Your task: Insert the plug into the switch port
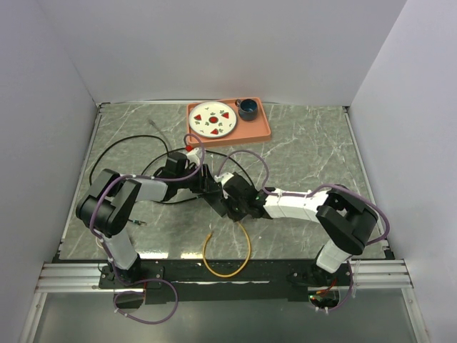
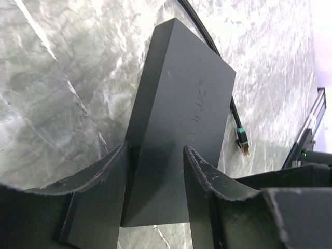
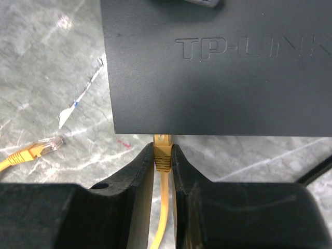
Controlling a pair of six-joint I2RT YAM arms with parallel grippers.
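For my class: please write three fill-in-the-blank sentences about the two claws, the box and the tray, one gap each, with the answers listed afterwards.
1. The right claw pinches a plug on a ____ cable.
2. The left claw holds the black box, whose top face reads ____.
3. The plate and the dark cup sit on a tray coloured ____.

Answers: yellow; TP-LINK; orange.
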